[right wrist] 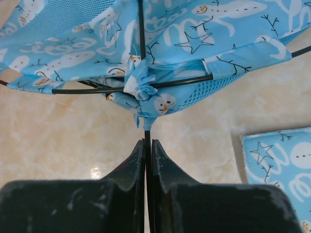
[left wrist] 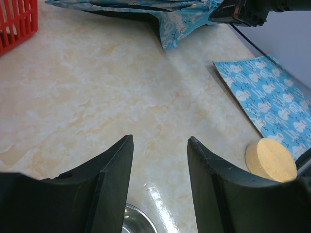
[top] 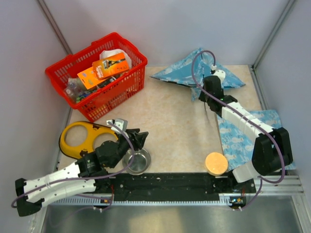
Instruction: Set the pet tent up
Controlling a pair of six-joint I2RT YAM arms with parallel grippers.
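Pet tent (top: 181, 73) is lying collapsed at 1 o'clock, not standing yet; right gripper (right wrist: 147, 145) is pinching its thin dark pole (right wrist: 146, 135) under the tied crossing; left gripper (left wrist: 160, 145) is idling spread apart at 7 o'clock; erecting is mostly remaining.

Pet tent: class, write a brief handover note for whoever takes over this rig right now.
Left gripper: open, empty, above the steel bowl.
Right gripper: shut on a thin dark pole of the pet tent.
Tent: collapsed flat at the back, just right of centre in the top view; the matching mat lies nearer, apart.
Done: pole gripped.
Left: raise the tent into shape.
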